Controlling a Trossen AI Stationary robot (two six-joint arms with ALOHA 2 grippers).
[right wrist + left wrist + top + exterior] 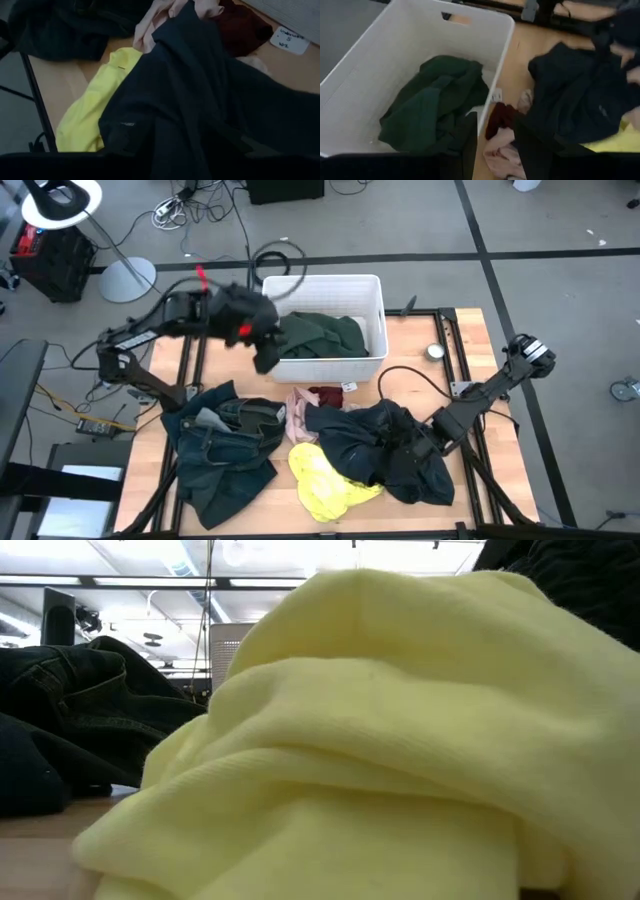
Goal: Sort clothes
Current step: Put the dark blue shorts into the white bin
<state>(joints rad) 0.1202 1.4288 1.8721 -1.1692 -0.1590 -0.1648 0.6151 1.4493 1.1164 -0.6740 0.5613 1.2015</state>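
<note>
The left claw (266, 355) hangs over the near corner of the white bin (380, 60), its jaws apart and nothing caught between them, so the drop appears to be done and the withdrawal is judged to be the step in hand. Directly below and just ahead of it, the dark green garment (435, 100) lies crumpled on the bin floor, fully inside the walls. The claw is best raised straight up before it is swung aside, so that the rim is not struck and no loose fold of green cloth is dragged back over the edge. Just outside the bin wall, beside the claw, a small maroon piece (501, 117) and a pale pink piece (500, 152) are seen touching each other on the table (410, 350). They are the closest candidates for the next pick, and only one should be pinched at a time. Farther off, a large dark navy garment (580, 100) is heaped against a yellow piece (322, 477). The right claw (425, 442) is buried in that navy heap, and whether it is clamped on the cloth cannot be told, so that side is better left alone. A second dark garment (225, 445) lies well apart on the other side.
</note>
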